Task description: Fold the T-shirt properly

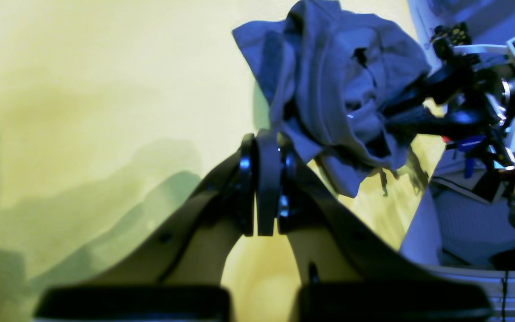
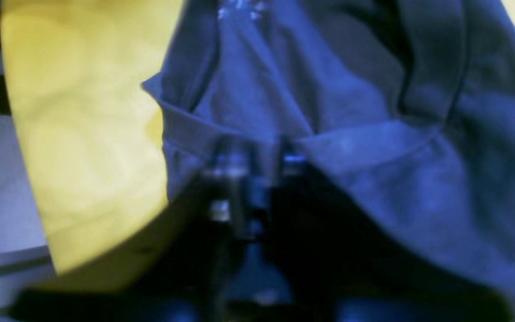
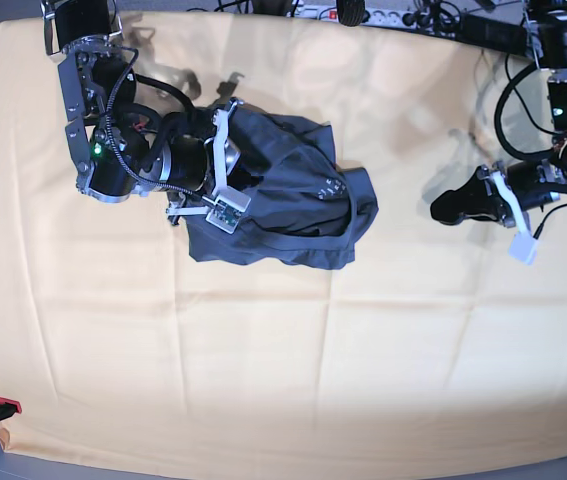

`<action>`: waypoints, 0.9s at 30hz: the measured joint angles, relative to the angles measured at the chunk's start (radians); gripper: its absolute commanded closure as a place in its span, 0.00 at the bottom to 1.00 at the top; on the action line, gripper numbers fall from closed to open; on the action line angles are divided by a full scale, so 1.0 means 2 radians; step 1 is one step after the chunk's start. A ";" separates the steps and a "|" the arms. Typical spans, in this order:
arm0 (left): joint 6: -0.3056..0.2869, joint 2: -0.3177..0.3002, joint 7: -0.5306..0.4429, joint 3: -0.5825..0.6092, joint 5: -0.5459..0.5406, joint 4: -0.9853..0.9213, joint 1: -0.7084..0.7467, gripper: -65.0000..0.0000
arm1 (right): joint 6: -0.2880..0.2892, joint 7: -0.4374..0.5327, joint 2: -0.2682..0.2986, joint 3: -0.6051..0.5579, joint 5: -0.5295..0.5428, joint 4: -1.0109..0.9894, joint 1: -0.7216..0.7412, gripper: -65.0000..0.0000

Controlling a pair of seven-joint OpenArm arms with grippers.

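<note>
Left wrist view: left gripper (image 1: 266,179) in the lower centre, fingers (image 1: 246,188) pressed together on nothing, hovering clear of the yellow-orange cloth-covered table (image 1: 83,89). Upper right of the frame: the crumpled dark slate-blue cotton T-shirt (image 1: 329,89), bunched into a lump with the other arm's black hardware pushed in from the right. Many loose folds, no stiffness; judged soft, light, limp, likely to sag and slide off a shallow pinch.

Right wrist view: middle and right filled with blurred blue fabric. Right gripper (image 2: 257,179) in the centre, fingers (image 2: 230,170) closing on a doubled, seam-like edge of the shirt, the cloth draping over both sides. Seen only here: the closing pinch and the thicker hem, judged the better place for a hold, at a seam or corner rather than mid-panel.

Base view: whole layout, absent from both wrist views. Shirt heaped in the upper middle, left of centre, on the table; right gripper (image 3: 218,165) buried at its left edge; left gripper (image 3: 453,208) well apart at the right, empty. Sleeves and neck not distinguishable in the heap.
</note>
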 measured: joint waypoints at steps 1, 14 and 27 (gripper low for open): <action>0.000 0.000 0.001 0.000 -0.005 0.000 0.000 1.00 | 0.000 0.001 0.000 0.000 0.000 0.000 -0.001 0.99; 0.000 -0.004 0.004 0.000 -0.007 0.000 0.000 1.00 | -0.002 0.035 0.000 0.000 0.074 0.045 -0.014 1.00; -0.008 -0.004 0.004 0.000 -0.013 0.000 0.000 1.00 | -0.002 0.033 -0.072 -0.055 0.099 0.081 -0.031 1.00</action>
